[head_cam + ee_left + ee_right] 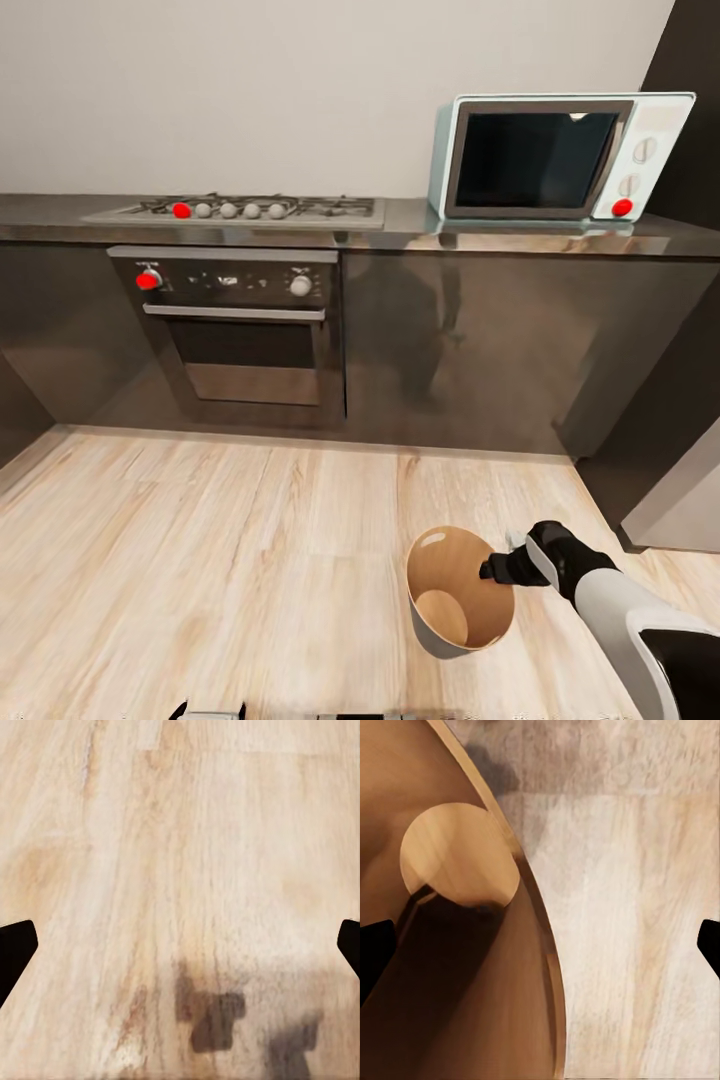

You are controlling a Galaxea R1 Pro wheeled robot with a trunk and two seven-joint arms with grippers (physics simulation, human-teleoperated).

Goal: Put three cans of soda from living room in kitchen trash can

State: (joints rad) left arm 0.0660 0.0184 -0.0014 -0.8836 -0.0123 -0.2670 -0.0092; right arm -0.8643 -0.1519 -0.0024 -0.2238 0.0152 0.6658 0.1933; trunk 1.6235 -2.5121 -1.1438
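Note:
The tash can [432, 610] stands upright on the kitchen's wood floor, its tan-brown inside and round bottom showing. My right gripper [497, 569] hovers at the bin's right rim. In the right wrist view the right gripper [544, 949] is open, its dark fingertips [375, 956] wide apart over the tash can's wall [450, 1005], with nothing between them. My left gripper [180, 945] is also open and empty, low over bare floor. The cans of soda are out of view.
A dark counter [400, 225] runs along the back wall with a gas hob [240, 208], an oven [240, 330] below it and a pale blue microwave [560, 155]. A tall dark cabinet [660, 400] and a grey appliance side [690, 495] stand at the right.

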